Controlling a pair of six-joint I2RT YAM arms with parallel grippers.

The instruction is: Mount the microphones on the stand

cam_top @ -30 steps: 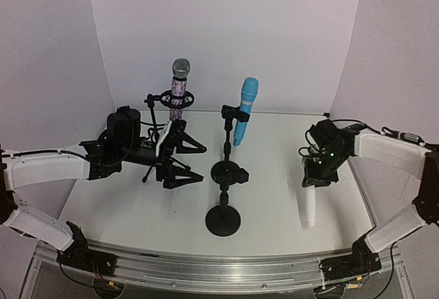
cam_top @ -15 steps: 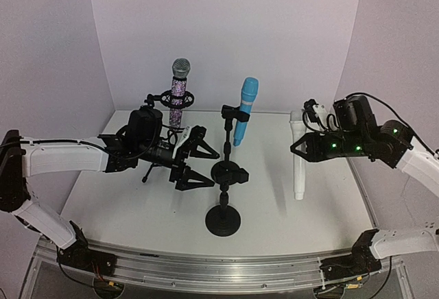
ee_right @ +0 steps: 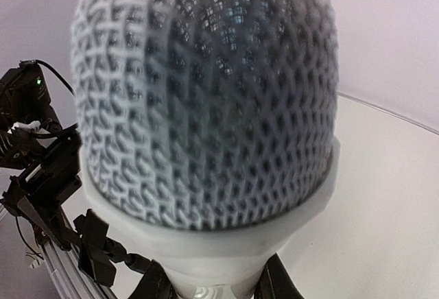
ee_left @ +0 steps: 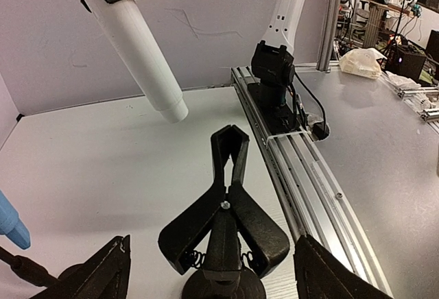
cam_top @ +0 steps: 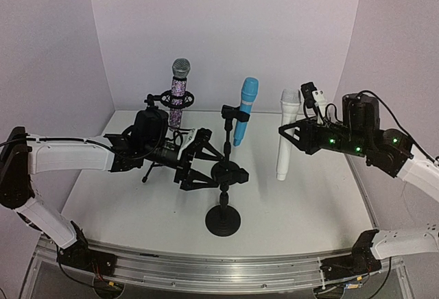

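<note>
1 white microphone (cam_top: 282, 158), gripped by the right end effector (cam_top: 287, 136), is moving closer to the stand (cam_top: 224, 174); the left end effector (cam_top: 209, 167) is gaping wide.

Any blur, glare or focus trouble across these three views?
Right wrist: the white microphone fills the frame, its lower collar blurred. Left wrist: sharp, the stand's spring clip crisp. Top external: even light, faint shadows, no glare.

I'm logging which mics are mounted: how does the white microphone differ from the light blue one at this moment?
Mounting: the light blue microphone sits in a clip on the stand, while the white microphone is gripped by the right gripper, apart from the stand. Colour: the light blue microphone is blue all over, and the white microphone has a white body with a pale mesh head. Both point head-up.
</note>
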